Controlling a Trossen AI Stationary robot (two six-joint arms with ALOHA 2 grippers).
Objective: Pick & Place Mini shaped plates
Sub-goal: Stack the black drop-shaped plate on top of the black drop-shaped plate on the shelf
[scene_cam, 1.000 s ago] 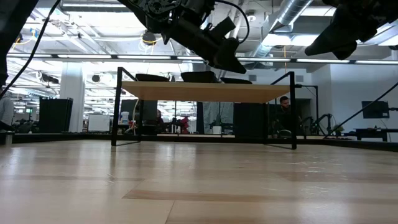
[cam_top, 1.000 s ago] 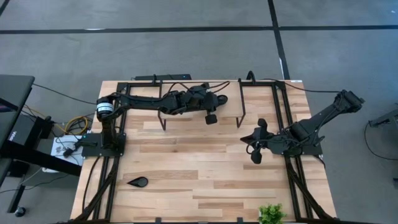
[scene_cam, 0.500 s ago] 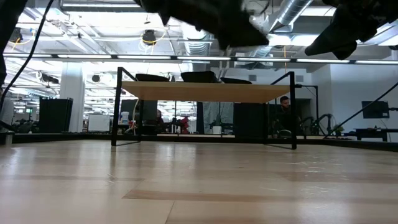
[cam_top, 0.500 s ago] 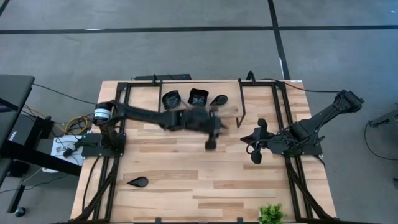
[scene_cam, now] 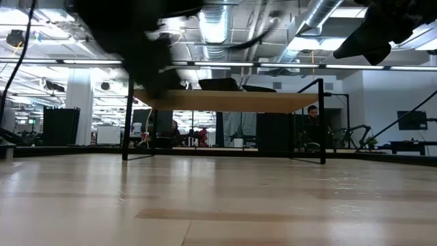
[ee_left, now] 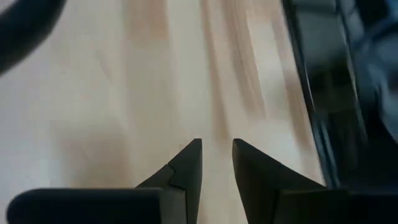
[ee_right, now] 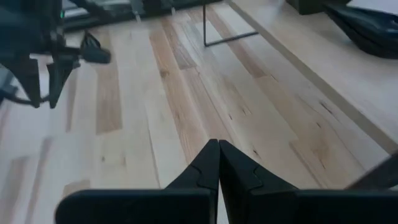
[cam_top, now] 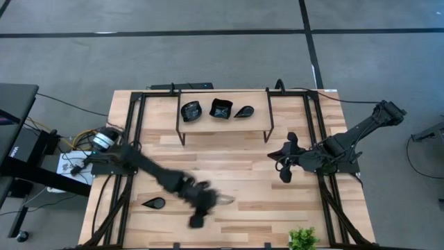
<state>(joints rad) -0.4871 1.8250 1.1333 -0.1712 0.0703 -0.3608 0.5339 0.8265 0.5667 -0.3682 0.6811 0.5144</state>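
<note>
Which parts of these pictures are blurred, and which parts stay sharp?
High view: the left arm and left gripper are smeared by motion; the three plates on the shelf, the teardrop plate and the right gripper are sharp. Low view: a dark blurred arm crosses the top left. Left wrist view: the table is streaked, the fingers crisp.

1. Grey concrete floor [cam_top: 208, 62] with dark seam lines surrounds the wooden table [cam_top: 229, 173]
2. A black desk [cam_top: 14, 104] stands off the table's left edge, with cables [cam_top: 76, 142] beside it
3. A small green plant [cam_top: 302, 239] sits at the table's near edge
4. Beyond the table, an open hall has ceiling ducts [scene_cam: 321, 17], strip lights [scene_cam: 75, 62], a white column [scene_cam: 78, 102], and a seated person [scene_cam: 313, 123]
</note>
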